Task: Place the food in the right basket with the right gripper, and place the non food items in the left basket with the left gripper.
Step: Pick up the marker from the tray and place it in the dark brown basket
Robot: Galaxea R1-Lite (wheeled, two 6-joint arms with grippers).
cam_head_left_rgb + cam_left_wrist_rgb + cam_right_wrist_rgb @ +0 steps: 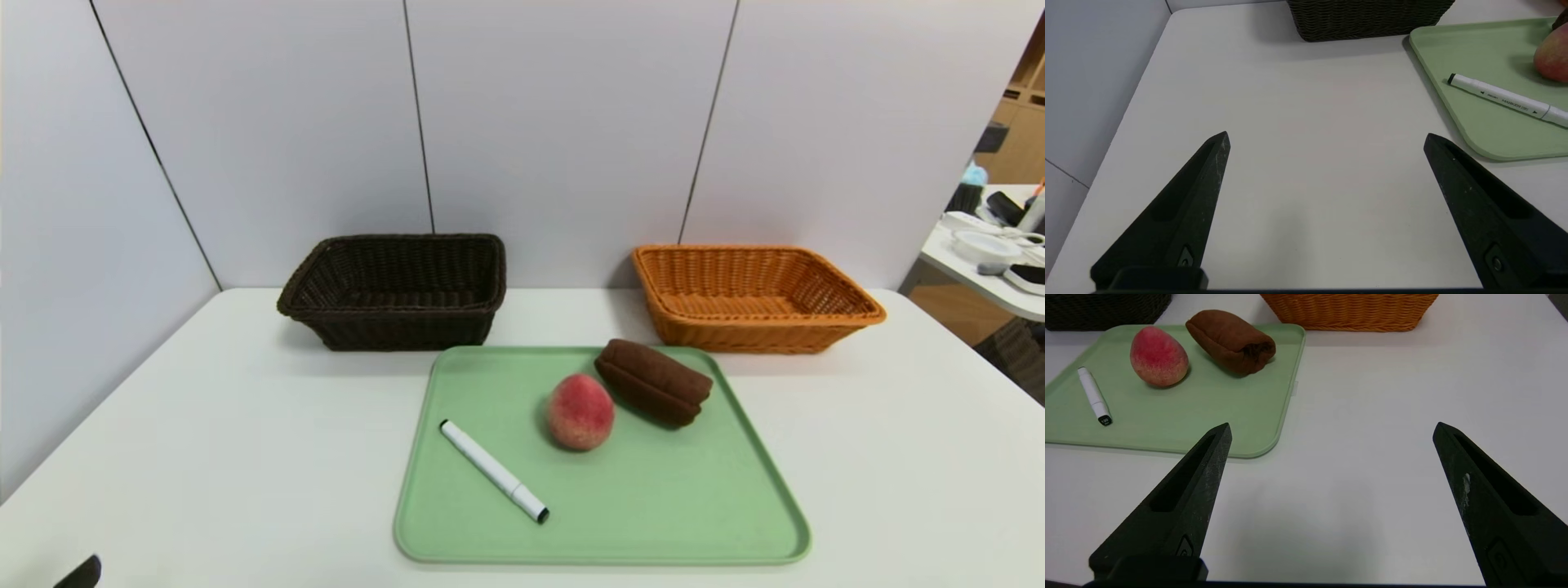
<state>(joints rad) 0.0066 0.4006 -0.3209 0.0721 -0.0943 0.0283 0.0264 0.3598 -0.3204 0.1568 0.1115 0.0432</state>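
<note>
Left gripper point(1327, 134), right gripper point(1331, 426): spread, above table point(898, 457).

We saw matte black, tapered fingers point(1208, 183) with scuffed, white-flecked surfaces, slotted faces and small screws near their bases.

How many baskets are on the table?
2. The dark brown basket stands behind the green tray, toward the left; the orange basket stands behind it, toward the right.

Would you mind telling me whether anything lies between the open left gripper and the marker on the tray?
Nothing visible does. The left gripper is over bare table, and the marker lies alone near the green tray's edge, apart from the peach.
</note>
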